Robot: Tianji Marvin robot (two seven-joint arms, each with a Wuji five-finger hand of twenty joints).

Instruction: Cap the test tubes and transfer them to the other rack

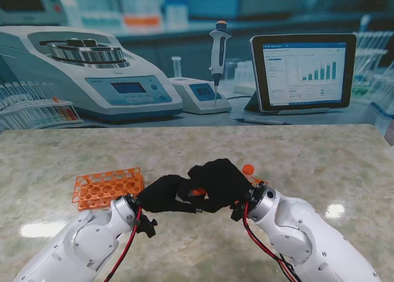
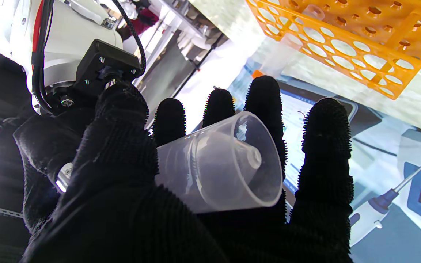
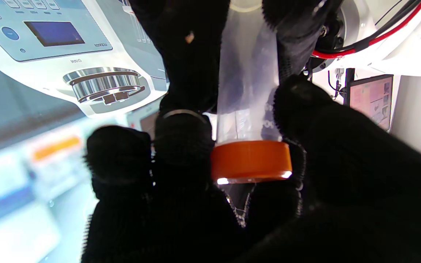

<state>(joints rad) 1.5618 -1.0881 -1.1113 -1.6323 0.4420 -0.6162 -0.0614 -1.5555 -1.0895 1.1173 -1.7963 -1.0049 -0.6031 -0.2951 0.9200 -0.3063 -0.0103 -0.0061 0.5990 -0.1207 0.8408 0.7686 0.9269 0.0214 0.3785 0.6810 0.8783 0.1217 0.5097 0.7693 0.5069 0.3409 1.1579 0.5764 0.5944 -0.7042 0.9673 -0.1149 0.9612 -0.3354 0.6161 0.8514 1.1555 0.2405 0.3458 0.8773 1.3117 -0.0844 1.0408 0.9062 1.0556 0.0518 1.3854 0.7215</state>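
White jointed arms, red and black cables, black knitted robot hands

The table (image 1: 320, 159) had a pale, marbled stone-look top with faint green and beige veining, and it shone where the lights struck it (one bright patch sat near the right arm, another near the left). On it, to the left and fairly near to me, lay an orange rack (image 1: 106, 187) with rows of round holes, resting flat on the top; the other rack (image 2: 345, 44) showed in the left wrist view with an orange-capped tube in it. To the right, partly hidden behind the dark gloves, a second orange rack (image 1: 259, 181) stood on the table with an orange-capped tube (image 1: 248, 170) rising from it. The far edge of the table met a printed laboratory backdrop.
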